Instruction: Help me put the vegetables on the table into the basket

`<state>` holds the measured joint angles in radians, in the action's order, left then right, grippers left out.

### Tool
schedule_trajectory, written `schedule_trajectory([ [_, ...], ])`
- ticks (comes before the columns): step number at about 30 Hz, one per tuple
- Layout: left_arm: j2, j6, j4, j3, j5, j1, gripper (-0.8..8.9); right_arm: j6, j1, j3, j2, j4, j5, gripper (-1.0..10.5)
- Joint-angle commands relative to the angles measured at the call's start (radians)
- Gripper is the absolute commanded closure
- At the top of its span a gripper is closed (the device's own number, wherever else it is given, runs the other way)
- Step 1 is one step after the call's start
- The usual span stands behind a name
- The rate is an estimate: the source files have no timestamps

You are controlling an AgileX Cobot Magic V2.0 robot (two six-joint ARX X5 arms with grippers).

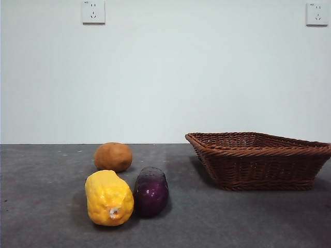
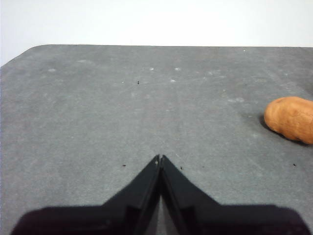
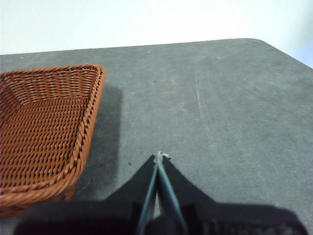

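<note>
Background: a plain white wall with two sockets (image 1: pixel 93 12) high up stands behind the dark grey table (image 1: pixel 46 217).
Front view, vegetables: the corn (image 1: pixel 108 198) and the eggplant (image 1: pixel 151 190) lie touching side by side near the camera, with the potato (image 1: pixel 113 156) just behind them; all three rest on the table, none in the basket (image 1: pixel 258 160). No arm shows here.
Front view, basket: it stands well apart from the vegetables; its inside is hidden from this low angle.
Left wrist view: the left gripper (image 2: pixel 160 157) hangs over bare table, jaws pressed together and holding nothing. The potato (image 2: pixel 290 119) lies ahead of it and off to one side, well apart.
Right wrist view: the right gripper (image 3: pixel 159 155) is likewise closed and empty. The basket (image 3: pixel 90 127) sits just beside it; the part of its floor that shows holds nothing.
Step in hand: by the look of it, nothing is picked yet and both arms wait.
Next move: probably the left gripper must spread its jaws and reach toward a vegetable, the potato being the one in its sight.
</note>
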<state>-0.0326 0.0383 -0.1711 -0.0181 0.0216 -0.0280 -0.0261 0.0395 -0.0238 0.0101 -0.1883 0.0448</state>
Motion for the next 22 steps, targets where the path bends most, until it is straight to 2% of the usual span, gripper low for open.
schedule_trajectory([
  [1,0.000,0.006,0.008,0.011,-0.003,-0.003,8.17,0.004,0.001,0.009,-0.002,0.003,0.000,9.5],
  [22,0.000,0.013,0.008,0.011,-0.003,-0.003,8.17,0.000,0.001,0.009,-0.002,0.002,-0.011,9.5],
])
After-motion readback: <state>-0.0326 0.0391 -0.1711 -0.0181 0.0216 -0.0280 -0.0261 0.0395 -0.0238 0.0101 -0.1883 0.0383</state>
